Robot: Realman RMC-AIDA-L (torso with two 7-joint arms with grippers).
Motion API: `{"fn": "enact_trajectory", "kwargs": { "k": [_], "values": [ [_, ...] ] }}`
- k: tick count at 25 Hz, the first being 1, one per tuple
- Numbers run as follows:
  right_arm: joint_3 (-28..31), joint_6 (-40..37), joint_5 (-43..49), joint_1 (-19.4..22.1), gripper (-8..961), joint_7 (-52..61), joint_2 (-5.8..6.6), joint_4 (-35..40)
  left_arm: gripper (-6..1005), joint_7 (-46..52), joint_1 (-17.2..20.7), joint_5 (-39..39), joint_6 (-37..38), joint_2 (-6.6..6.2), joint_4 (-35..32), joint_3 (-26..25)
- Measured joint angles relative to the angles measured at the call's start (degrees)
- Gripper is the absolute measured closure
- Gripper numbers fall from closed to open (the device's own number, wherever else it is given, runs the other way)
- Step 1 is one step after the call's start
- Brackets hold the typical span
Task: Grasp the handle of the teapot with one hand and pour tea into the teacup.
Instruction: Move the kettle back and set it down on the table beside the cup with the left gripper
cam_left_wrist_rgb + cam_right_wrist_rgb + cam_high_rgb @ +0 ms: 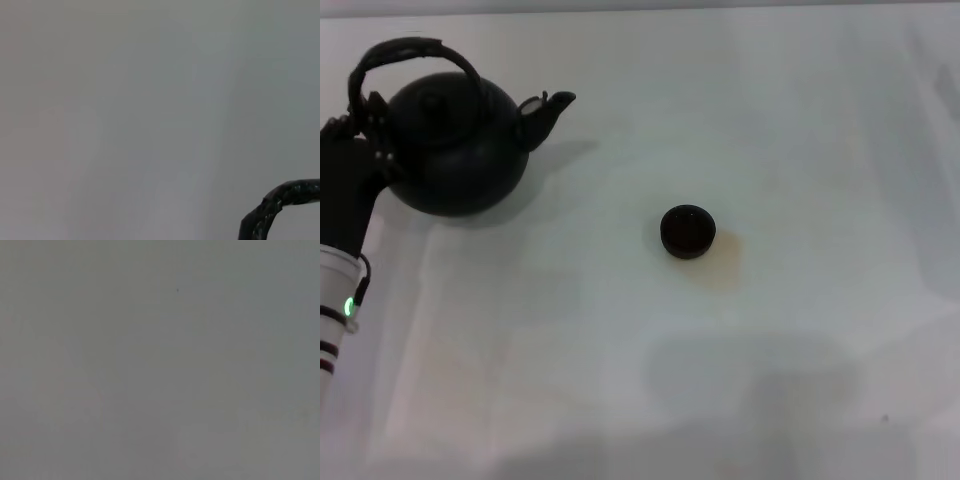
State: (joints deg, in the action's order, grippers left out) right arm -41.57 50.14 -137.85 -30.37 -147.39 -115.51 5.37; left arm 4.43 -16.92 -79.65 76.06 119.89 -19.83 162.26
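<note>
The matte black teapot (455, 150) is held upright over the far left of the white table, its short spout (548, 108) pointing right toward the teacup. Its arched handle (410, 50) loops over the lid. The small dark teacup (687, 230) sits alone near the table's middle, well apart from the pot. My left gripper (355, 140) is at the teapot's left side, by the lower left end of the handle. A piece of the rough handle shows in the left wrist view (280, 200). My right gripper is out of view.
The white table (770, 120) stretches around both objects. My left arm's white forearm with a green light (345, 300) comes in from the left edge. The right wrist view shows only plain grey surface.
</note>
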Motion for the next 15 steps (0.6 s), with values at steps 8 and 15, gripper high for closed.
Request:
{"fn": "enact_trajectory", "kwargs": {
  "k": [8,15],
  "values": [
    [0.00,0.06,0.05,-0.04,107,0.00,-0.19,-0.36,838,-0.01,-2.32,-0.23,-5.94,-0.09,0.65,0.00],
    [0.00,0.15,0.05,-0.04,107,0.07,-0.32,-0.54,826,-0.03,-4.37,0.21,-8.23,-0.18,1.41,0.40]
  ]
}}
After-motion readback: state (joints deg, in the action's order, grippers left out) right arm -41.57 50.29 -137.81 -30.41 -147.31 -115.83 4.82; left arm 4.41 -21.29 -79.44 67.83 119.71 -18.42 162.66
